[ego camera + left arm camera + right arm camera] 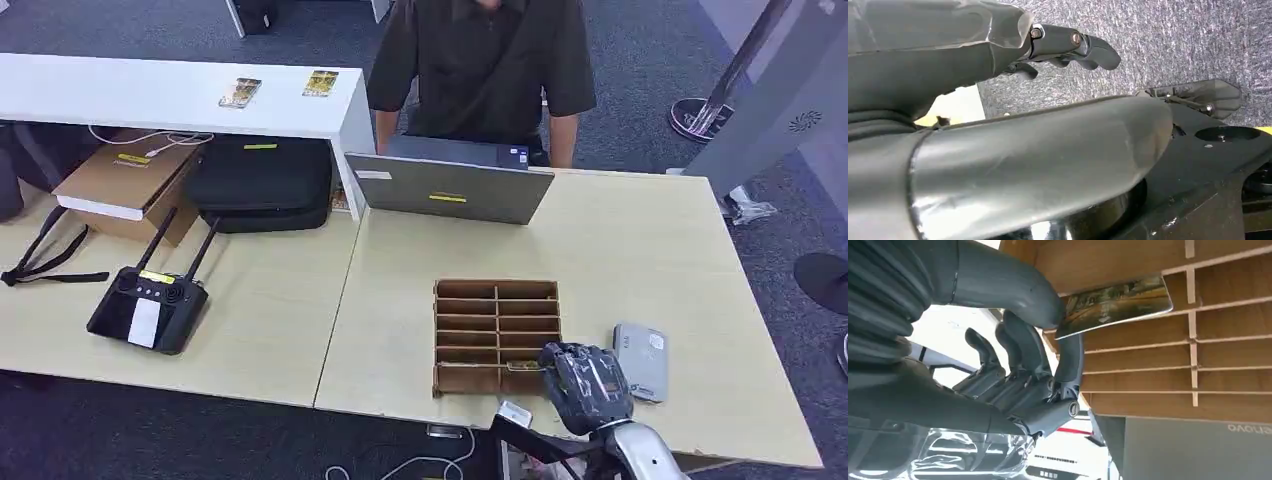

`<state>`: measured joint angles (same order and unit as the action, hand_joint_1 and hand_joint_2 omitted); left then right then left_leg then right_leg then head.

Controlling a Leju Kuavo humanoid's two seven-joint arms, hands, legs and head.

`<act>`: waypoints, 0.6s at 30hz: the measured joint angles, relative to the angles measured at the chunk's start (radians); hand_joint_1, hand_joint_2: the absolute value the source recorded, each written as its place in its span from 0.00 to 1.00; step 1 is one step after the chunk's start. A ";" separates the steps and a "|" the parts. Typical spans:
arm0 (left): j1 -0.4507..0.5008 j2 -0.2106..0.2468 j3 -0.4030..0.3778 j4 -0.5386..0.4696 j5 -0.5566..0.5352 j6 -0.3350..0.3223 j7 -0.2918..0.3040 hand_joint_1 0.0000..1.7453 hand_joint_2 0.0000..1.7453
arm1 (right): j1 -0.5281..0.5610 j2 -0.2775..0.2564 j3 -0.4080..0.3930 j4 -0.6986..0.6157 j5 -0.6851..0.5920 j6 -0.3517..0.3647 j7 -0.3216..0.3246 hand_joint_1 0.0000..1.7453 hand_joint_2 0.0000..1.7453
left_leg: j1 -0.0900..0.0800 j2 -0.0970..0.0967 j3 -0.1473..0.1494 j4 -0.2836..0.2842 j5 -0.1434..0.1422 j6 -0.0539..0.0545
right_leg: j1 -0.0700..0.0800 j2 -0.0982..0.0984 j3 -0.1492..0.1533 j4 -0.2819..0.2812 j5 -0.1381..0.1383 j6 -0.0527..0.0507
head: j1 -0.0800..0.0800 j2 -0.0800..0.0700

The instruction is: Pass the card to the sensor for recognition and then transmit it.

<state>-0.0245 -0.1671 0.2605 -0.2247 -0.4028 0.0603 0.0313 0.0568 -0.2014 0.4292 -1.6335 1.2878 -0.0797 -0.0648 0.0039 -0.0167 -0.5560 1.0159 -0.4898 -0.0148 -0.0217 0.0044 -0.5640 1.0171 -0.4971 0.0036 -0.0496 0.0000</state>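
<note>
A wooden slotted rack (497, 336) stands on the light table, near its front edge. My right hand (585, 386) is at the rack's front right corner. In the right wrist view the thumb and a finger of my right hand (1048, 340) pinch a glossy card (1115, 305) with a yellow-green picture, held over the rack's (1168, 365) front row of slots. The card's edge (520, 366) peeks out beside the hand in the head view. A grey card sensor (641, 361) lies flat just right of the rack. My left hand (1068, 45) hangs over grey carpet, fingers apart, holding nothing.
A grey laptop (450, 185) stands beyond the rack, with a person in a dark shirt (485, 70) behind it. A black controller (148, 310), a cardboard box (130, 185) and a black bag (262, 182) sit on the left table. Two cards (240, 92) lie on the white counter.
</note>
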 joint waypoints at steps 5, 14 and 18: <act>0.000 0.000 0.005 0.000 0.000 0.000 0.000 0.00 0.00 | 0.002 0.012 -0.004 -0.008 0.023 -0.039 -0.002 1.00 1.00 | 0.000 0.000 0.000 0.000 0.000 0.000 | 0.000 0.000 0.000 0.000 0.000 0.000 | 0.000 0.000; 0.000 -0.003 0.021 0.000 -0.002 0.008 -0.012 0.00 0.00 | 0.016 0.050 -0.033 -0.082 0.098 -0.208 -0.002 1.00 1.00 | 0.000 0.000 0.000 0.000 0.000 0.000 | 0.000 0.000 0.000 0.000 0.000 0.000 | 0.000 0.000; 0.000 -0.006 0.026 0.000 -0.003 0.012 -0.015 0.00 0.00 | 0.031 0.069 -0.056 -0.135 0.126 -0.264 0.001 1.00 1.00 | 0.000 0.000 0.000 0.000 0.000 0.000 | 0.000 0.000 0.000 0.000 0.000 0.000 | 0.000 0.000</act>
<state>-0.0244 -0.1736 0.2861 -0.2247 -0.4055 0.0721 0.0168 0.0882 -0.1327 0.3734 -1.7682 1.4138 -0.3441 -0.0641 0.0039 -0.0167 -0.5559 1.0159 -0.4898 -0.0148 -0.0217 0.0044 -0.5641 1.0171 -0.4971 0.0036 -0.0496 0.0000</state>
